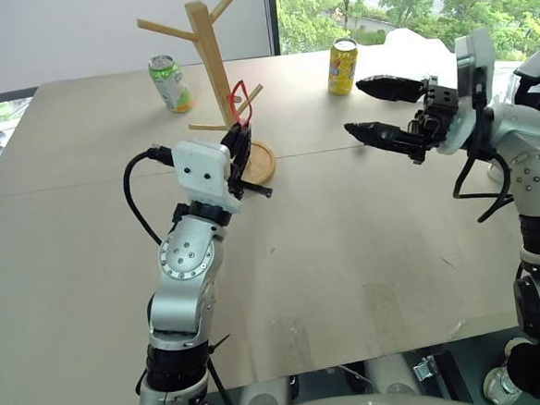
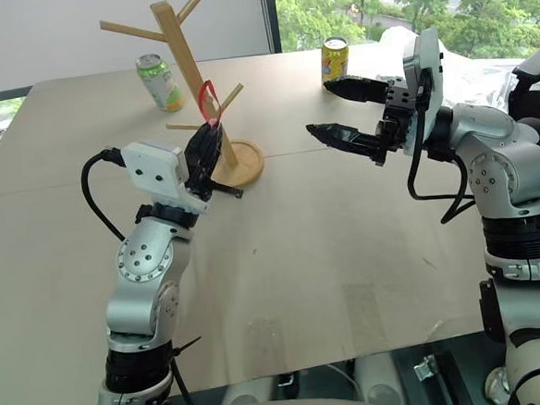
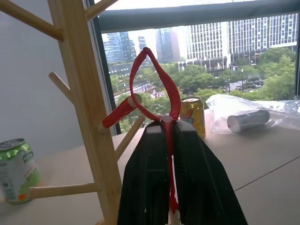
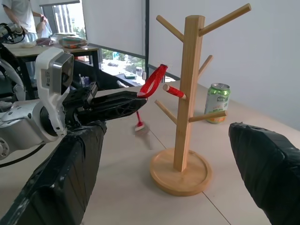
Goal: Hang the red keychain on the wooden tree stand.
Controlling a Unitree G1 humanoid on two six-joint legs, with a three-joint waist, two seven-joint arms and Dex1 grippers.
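Observation:
The red keychain (image 3: 161, 84) is a thin red loop standing up out of my left gripper (image 3: 164, 123), which is shut on its lower end. A small piece (image 4: 139, 125) dangles below the fingers. The wooden tree stand (image 1: 209, 58) rises on its round base (image 1: 262, 161) just beyond that gripper. The loop (image 4: 154, 79) sits right at the tip of a red-marked peg (image 4: 174, 90); I cannot tell whether the tip passes through it. My right gripper (image 1: 354, 108) hovers open and empty to the right of the stand, pointing toward it.
A green can (image 1: 170, 82) stands behind the stand to its left, a yellow can (image 1: 342, 66) at the back right. A clear plastic bag (image 3: 243, 119) with a silver can lies near the table's far right edge. A person (image 4: 18, 14) stands by another table.

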